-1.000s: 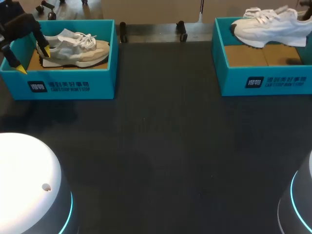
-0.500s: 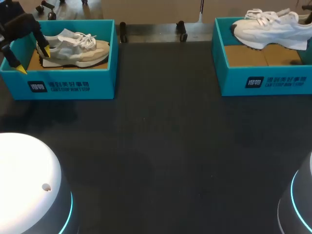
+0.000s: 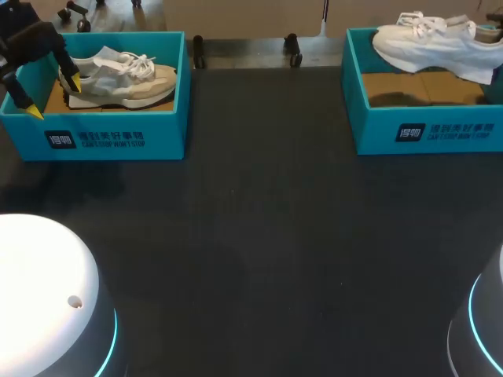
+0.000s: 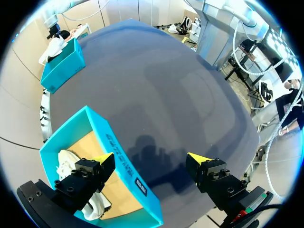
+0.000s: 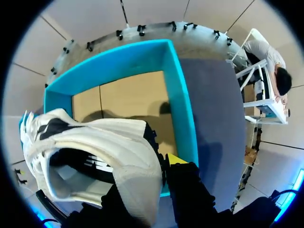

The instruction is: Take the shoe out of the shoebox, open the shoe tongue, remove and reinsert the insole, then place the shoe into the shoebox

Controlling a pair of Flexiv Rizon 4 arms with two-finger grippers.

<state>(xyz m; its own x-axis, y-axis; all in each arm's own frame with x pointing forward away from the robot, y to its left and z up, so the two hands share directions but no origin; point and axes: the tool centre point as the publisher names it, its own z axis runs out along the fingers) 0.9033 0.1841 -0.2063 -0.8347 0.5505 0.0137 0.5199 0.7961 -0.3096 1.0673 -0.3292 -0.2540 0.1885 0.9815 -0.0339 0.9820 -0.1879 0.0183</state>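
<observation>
Aloft, right gripper (image 5: 160, 165) clasps white shoe (image 3: 432, 44)

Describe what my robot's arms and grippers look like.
Left gripper: two blocky black fingers with visible bolts and bright yellow wedge tips. Right gripper: black too, one yellow tip showing. Left arm base and right arm base: white domes ringed with cyan light.

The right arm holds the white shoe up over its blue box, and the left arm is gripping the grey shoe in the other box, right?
Not quite. The left wrist view shows the left gripper open and empty; the grey shoe just lies in the other box. The right gripper does hold the white shoe over its blue box.
</observation>
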